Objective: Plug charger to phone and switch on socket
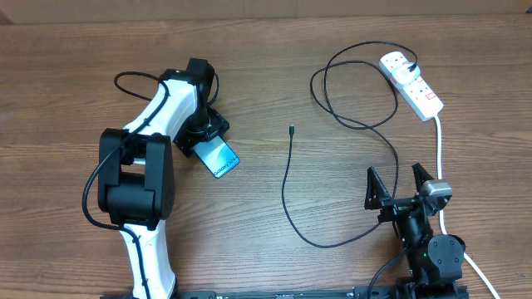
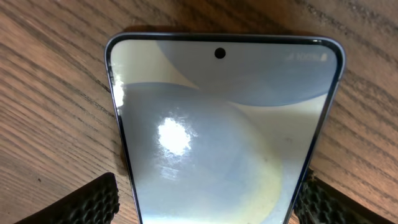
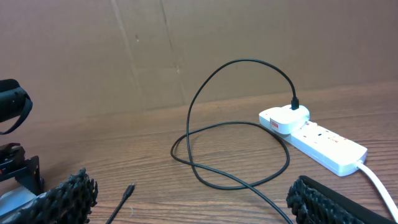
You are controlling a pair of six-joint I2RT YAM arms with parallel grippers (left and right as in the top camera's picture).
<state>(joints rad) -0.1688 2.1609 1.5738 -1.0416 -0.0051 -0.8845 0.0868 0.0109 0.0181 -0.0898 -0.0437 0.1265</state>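
Note:
The phone point(image 1: 222, 159) lies flat on the table with its blue screen up, and it fills the left wrist view point(image 2: 217, 124). My left gripper point(image 1: 202, 137) point(image 2: 208, 196) is open, with one finger on each side of the phone's lower end. Wood shows between the left finger and the phone. The black charger cable point(image 1: 285, 187) lies in loops, with its free connector tip point(image 1: 292, 129) point(image 3: 129, 188) on the table. Its plug point(image 1: 399, 63) point(image 3: 283, 118) sits in the white socket strip point(image 1: 421, 90) point(image 3: 326, 144). My right gripper point(image 1: 401, 188) point(image 3: 199, 200) is open and empty, near the front right.
The strip's thick white cord point(image 1: 440, 145) point(image 3: 379, 186) runs down past the right arm to the table's front edge. A brown cardboard wall point(image 3: 186, 50) stands behind the table. The left arm's body point(image 1: 137, 178) covers the table's left part.

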